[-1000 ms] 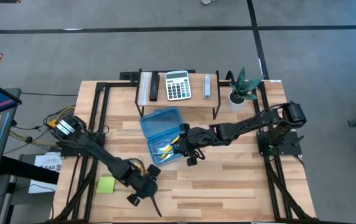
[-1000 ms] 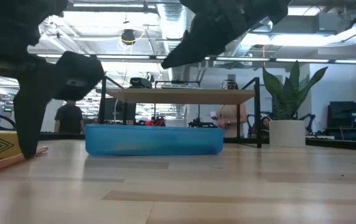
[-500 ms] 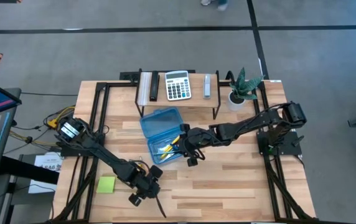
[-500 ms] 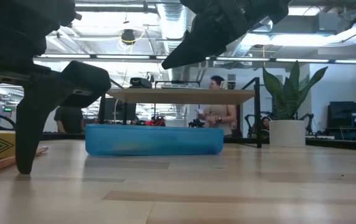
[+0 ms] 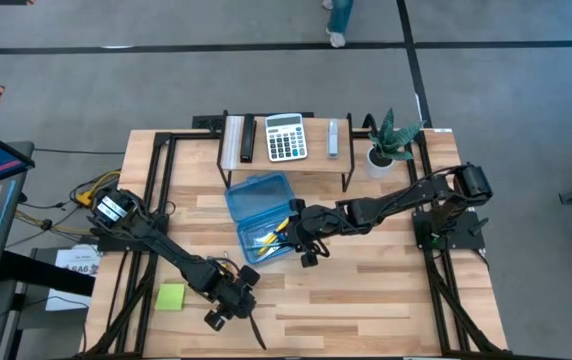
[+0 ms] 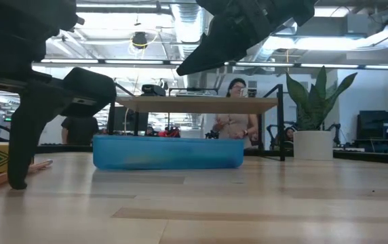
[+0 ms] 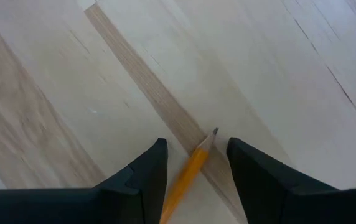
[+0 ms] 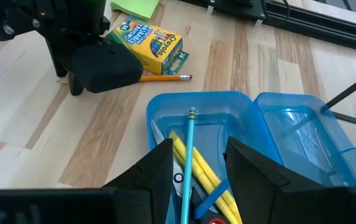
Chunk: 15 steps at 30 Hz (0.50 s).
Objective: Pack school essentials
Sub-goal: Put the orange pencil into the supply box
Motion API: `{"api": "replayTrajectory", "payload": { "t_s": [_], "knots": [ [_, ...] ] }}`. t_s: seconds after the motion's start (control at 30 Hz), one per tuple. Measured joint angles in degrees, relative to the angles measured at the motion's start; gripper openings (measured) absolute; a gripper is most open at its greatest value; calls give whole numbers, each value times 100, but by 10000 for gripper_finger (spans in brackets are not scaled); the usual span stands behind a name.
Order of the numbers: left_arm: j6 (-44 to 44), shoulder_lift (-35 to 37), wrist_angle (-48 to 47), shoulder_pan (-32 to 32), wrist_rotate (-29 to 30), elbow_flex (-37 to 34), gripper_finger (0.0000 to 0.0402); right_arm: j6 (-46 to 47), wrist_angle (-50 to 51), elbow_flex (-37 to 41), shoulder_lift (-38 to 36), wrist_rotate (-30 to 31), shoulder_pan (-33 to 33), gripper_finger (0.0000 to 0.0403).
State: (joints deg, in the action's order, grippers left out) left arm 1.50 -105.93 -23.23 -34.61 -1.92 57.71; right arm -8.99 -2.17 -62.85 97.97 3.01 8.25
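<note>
An orange pencil lies flat on the table, point away from my wrist. My left gripper stands open near the front left, steeply tilted down, one finger on each side of the pencil, fingertips at the tabletop. Beside it are the yellow-green crayon box and the lime sticky-note pad. My right gripper hangs open over the blue case's tray. In the tray lie yellow pencils and a teal pen, the pen's far end at the tray's far wall.
The case's open lid lies beside the tray. A raised shelf at the back carries the calculator. A potted plant stands at the back right. Bare wood lies near the front right. A person stands in the room behind.
My left gripper has tipped more steeply downward, and its fingertips have come down to the tabletop over the pencil. A person has stepped a little closer behind the table.
</note>
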Motion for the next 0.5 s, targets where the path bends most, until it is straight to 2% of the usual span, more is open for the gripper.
{"api": "replayTrajectory", "payload": {
  "t_s": [0.13, 0.37, 0.5],
  "knots": [
    [116, -2, -17, 15, 1, -2, 115, 0, 2, 0, 0, 0, 0, 164],
    [497, 2, 53, 88, -47, -18, 16, 0, 7, 0, 0, 0, 1, 160],
    [622, 2, 84, 105, 20, -22, 7, 0, 5, 0, 0, 0, 0, 160]
  ]
}}
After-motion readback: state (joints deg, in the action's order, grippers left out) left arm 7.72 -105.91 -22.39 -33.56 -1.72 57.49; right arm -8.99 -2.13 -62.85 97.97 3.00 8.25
